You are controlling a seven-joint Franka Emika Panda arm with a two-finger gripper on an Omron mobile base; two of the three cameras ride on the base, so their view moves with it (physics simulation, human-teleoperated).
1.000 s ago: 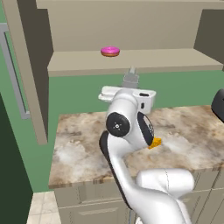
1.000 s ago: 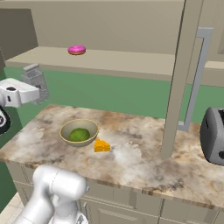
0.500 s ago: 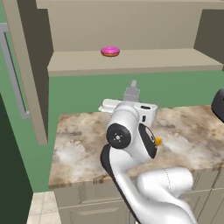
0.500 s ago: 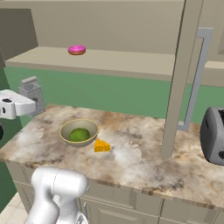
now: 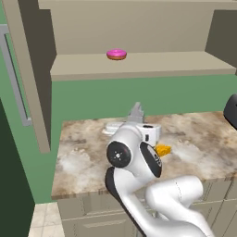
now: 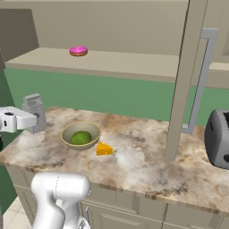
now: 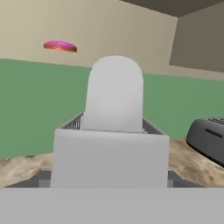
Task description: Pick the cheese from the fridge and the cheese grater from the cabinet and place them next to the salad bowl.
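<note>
My gripper is shut on the cheese grater, a small grey perforated box held upright. It is low over the counter's left end, a short way left of the salad bowl. I cannot tell whether its base touches the counter. The tan bowl holds a green lump, and the orange cheese lies on the counter just right of the bowl. In the left base view the grater rises behind my arm, with the cheese beside it. The hand view has the grater up close, hiding my fingertips.
The cabinet's open door with its bar handle hangs over the counter's right half. A pink disc lies on the cabinet shelf. A silver toaster stands at the far right. A dark tall body, apparently the fridge, borders the left.
My hand has come down with the cheese grater, from shelf height to just above the counter left of the bowl. The bowl and the cheese have stayed put.
</note>
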